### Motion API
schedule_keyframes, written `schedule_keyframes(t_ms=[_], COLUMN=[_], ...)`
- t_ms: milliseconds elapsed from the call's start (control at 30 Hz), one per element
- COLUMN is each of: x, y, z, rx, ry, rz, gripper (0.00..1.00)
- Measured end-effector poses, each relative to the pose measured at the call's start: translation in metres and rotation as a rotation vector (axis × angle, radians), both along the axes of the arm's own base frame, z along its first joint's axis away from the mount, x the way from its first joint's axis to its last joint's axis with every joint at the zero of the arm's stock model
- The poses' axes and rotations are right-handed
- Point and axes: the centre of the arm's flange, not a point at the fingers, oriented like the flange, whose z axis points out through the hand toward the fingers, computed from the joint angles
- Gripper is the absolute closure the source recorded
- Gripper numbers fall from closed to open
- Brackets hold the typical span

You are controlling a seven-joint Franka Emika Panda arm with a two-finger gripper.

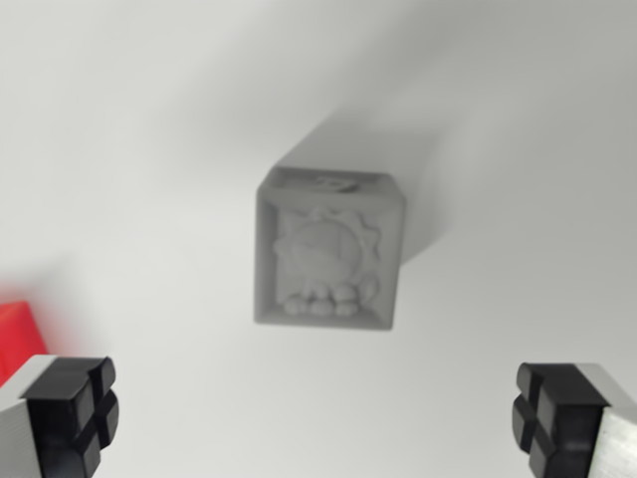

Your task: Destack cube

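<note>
A grey cube (328, 254) with a raised sun-like relief on its top face sits on the white surface in the middle of the wrist view. My gripper (314, 418) hovers above and nearer the bottom of the view, open wide. Its black fingertips (72, 403) show at the lower left and lower right corners, with nothing between them. The cube lies beyond the gap between the fingers, apart from both. A red cube (15, 337) shows only as a sliver at the view's left edge, just above the left finger.
The white tabletop (149, 149) fills the view. The grey cube casts a soft shadow toward the upper right.
</note>
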Motion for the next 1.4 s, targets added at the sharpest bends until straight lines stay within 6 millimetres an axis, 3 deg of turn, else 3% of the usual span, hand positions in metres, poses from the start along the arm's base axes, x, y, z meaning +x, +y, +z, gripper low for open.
schedule_keyframes(t_ms=[933, 1400], x=[-0.001, -0.001], y=[-0.001, -0.001], z=[0.115, 0.156], rx=[0.005, 0.006], ry=[-0.001, 0.0], rz=[-0.003, -0.003], gripper=[0.0, 0.0])
